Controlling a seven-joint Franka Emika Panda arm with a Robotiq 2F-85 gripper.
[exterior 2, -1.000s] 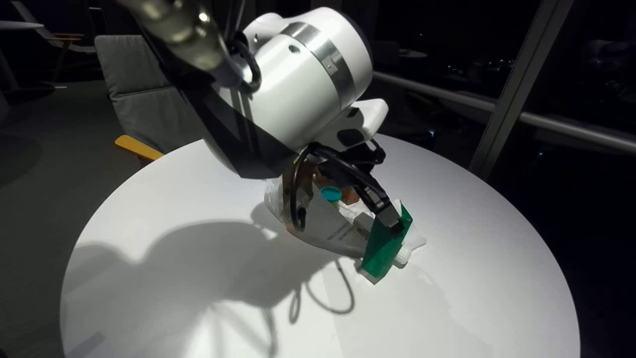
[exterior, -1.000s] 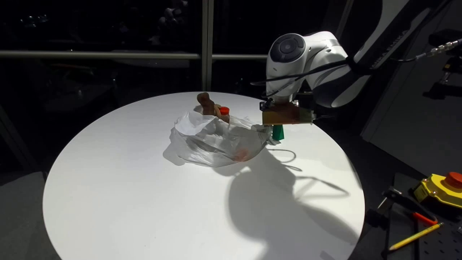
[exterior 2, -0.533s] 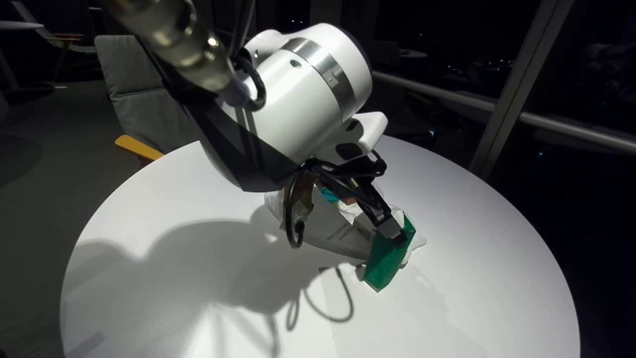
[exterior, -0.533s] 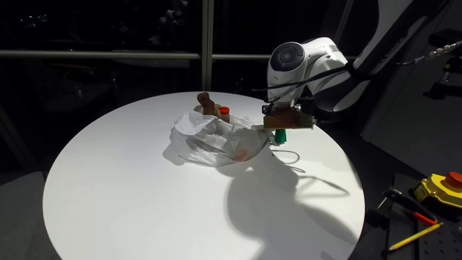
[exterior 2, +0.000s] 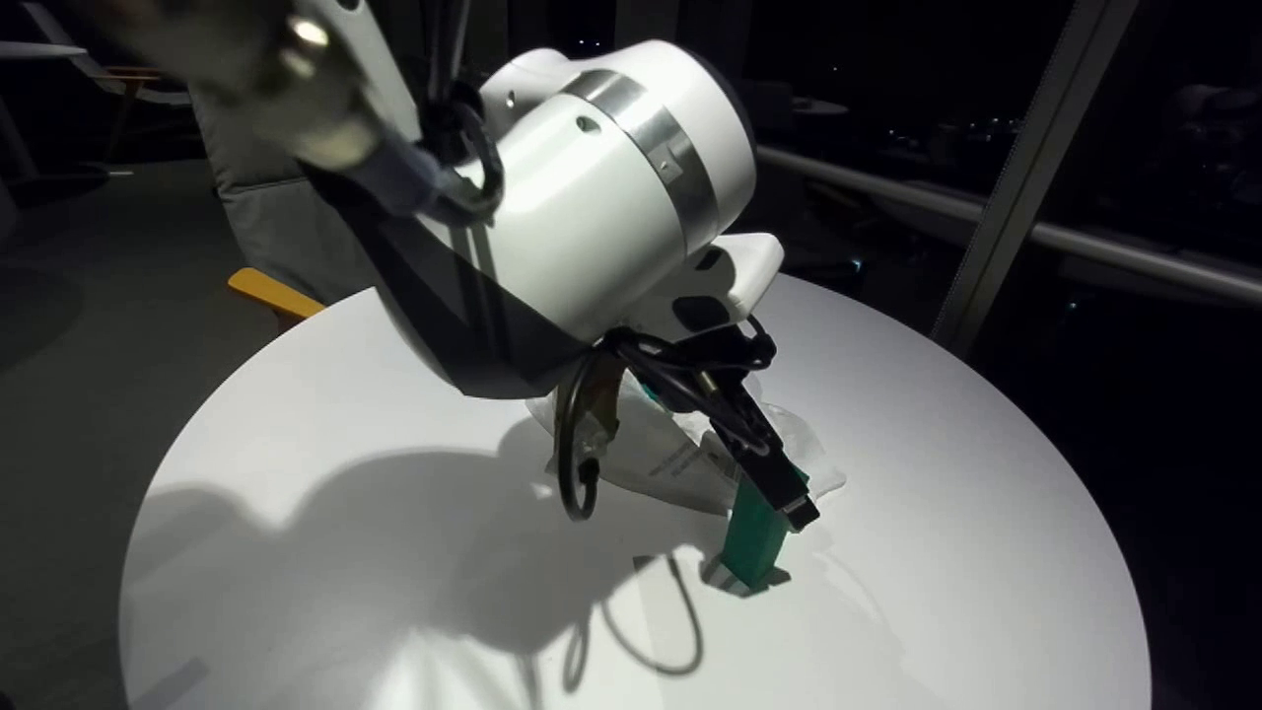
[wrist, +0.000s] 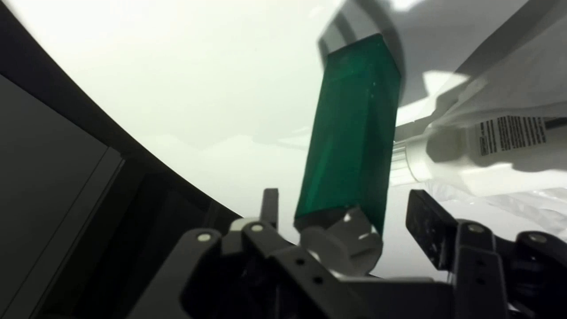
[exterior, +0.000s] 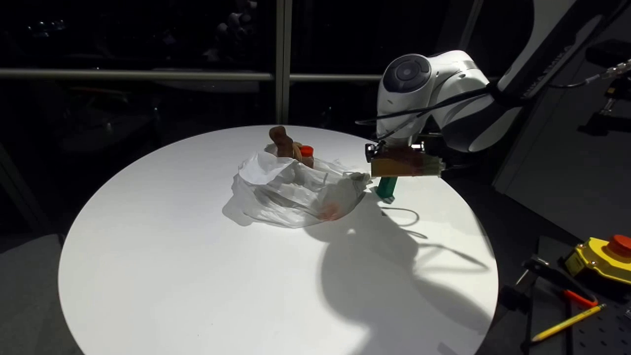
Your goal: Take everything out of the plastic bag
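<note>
While the jaws stand spread around the green box (wrist: 350, 128) in the wrist view, a gap shows on either side of it, so nothing is gripped; the box looks set on its small end on the worktop (wrist: 199, 102), outside the plastic bag (wrist: 527, 77), and a white bottle (wrist: 474, 164) lies on its side at the bag's edge, its ribbed cap (wrist: 402, 164) partly behind the box, whether touching I cannot tell. If the jaws swing sideways before rising clear, they would probably tip the box or catch the bottle and drag the film beside it. In an exterior view the crumpled bag (exterior: 286, 192) sits beside the box, with a brown plush toy (exterior: 282, 141) and a red-lidded jar (exterior: 306, 152) rising behind its folds and an orange-red shape (exterior: 330, 211) dim through the film; much seems left to take out, and thin plastic could cling to whatever is pulled and bring the rest along. In an exterior view a black cable loop (exterior 2: 564, 449) hangs from the arm (exterior 2: 611, 227) in front of the bag, its nearness unclear; were the arm to dip there, it might snag the film
</note>
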